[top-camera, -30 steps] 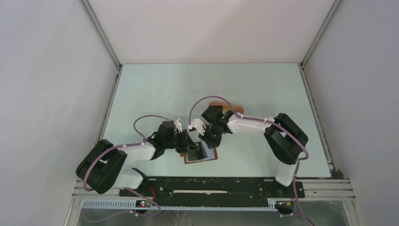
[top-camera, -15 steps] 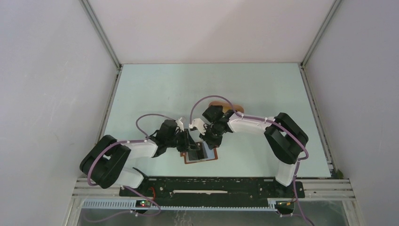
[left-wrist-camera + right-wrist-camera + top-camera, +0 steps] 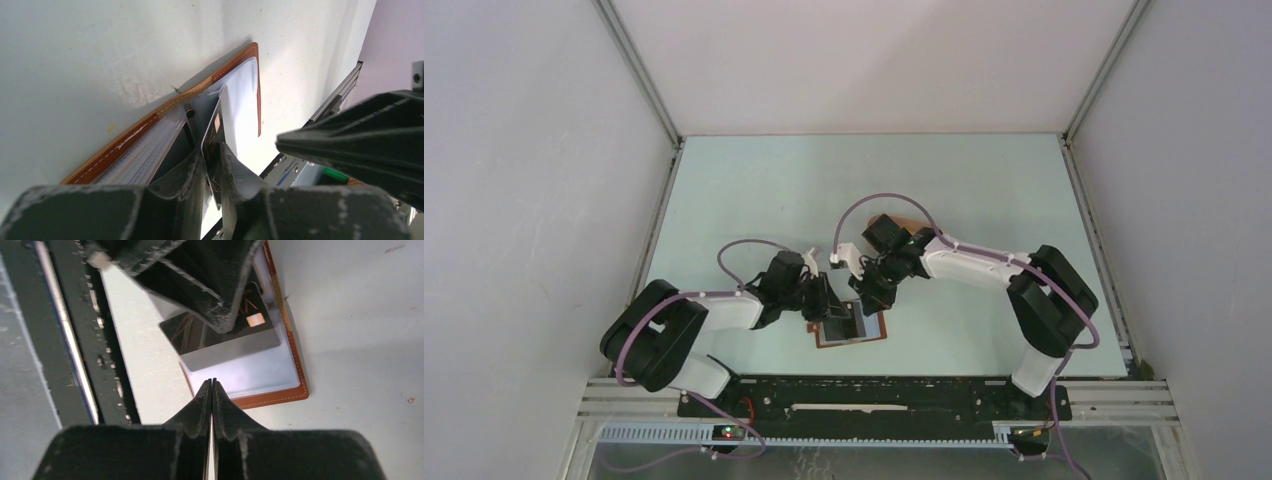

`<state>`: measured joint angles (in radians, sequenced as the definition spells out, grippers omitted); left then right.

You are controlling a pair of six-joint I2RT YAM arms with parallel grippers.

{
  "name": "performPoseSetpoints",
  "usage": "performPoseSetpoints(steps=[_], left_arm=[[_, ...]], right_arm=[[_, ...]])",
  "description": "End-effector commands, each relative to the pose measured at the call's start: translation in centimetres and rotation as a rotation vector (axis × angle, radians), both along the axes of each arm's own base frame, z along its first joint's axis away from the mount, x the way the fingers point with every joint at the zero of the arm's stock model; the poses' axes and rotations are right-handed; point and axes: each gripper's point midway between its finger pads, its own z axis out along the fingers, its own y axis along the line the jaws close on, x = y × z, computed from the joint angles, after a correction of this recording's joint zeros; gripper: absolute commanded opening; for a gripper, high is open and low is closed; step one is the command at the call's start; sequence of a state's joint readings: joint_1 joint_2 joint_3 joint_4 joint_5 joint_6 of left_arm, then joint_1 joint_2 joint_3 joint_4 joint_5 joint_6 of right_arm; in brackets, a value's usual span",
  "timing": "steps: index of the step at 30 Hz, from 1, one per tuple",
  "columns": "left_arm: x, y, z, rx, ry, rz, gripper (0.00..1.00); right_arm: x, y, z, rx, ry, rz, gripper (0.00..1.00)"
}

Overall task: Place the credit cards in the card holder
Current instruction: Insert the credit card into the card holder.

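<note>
While right end effector closed, left end effector pinches card.

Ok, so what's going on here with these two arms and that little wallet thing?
The left claw is pinching a black card on its edge and holding it over the card holder, which lies open, as if to slide the card into the clear pockets. Whether the card's edge has entered a pocket can't be told. The right claw is shut and empty, with its tips at the holder's edge. It's not pressing on the holder.
</note>
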<state>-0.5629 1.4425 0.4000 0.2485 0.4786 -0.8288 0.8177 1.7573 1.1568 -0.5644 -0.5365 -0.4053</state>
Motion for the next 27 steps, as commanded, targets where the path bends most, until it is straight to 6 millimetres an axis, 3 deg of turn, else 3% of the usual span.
performPoseSetpoints(steps=[1,6,13,18,27], left_arm=[[-2.7,3.8,-4.7,0.215,0.104,0.004,0.25],[-2.8,3.4,-4.8,0.192,0.113,-0.003,0.3],[-2.8,3.3,-4.9,0.184,0.118,-0.003,0.32],[-2.8,3.3,-5.0,0.186,0.121,-0.002,0.33],[-2.9,3.3,-5.2,0.188,0.122,-0.009,0.33]], right_arm=[[-1.4,1.3,4.5,0.199,-0.025,0.084,0.07],[-3.9,2.3,6.8,0.366,-0.296,0.35,0.07],[-5.0,4.8,5.1,0.358,-0.577,0.596,0.08],[-4.1,6.9,2.8,0.27,-0.647,0.613,0.07],[-2.7,8.9,1.3,0.217,-0.701,0.578,0.06]])
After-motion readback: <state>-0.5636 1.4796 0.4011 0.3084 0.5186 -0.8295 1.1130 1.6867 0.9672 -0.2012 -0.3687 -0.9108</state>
